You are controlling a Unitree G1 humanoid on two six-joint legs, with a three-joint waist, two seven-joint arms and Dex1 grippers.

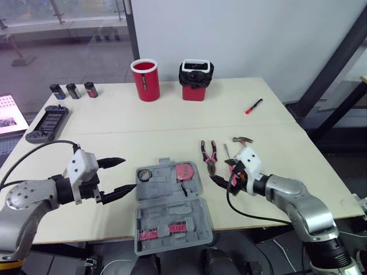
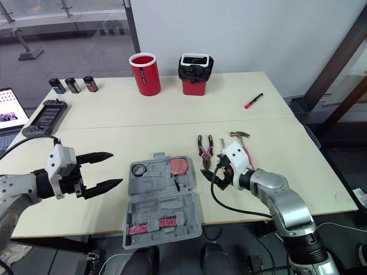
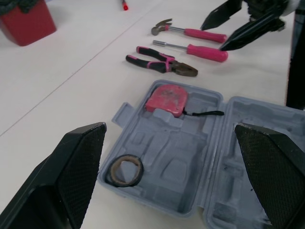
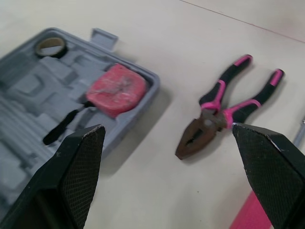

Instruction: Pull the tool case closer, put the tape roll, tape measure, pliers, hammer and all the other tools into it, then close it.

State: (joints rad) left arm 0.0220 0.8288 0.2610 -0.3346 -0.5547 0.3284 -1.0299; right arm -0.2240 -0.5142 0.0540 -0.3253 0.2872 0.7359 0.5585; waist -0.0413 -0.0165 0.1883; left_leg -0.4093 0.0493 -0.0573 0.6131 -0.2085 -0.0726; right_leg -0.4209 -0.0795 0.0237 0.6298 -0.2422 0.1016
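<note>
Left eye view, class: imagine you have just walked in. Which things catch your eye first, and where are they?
The open grey tool case lies near the front edge of the table, with a pink tape measure and a tape roll in it. Right of it lie pink-handled pliers, the open right hand beside them. The open left hand hovers left of the case.
</note>
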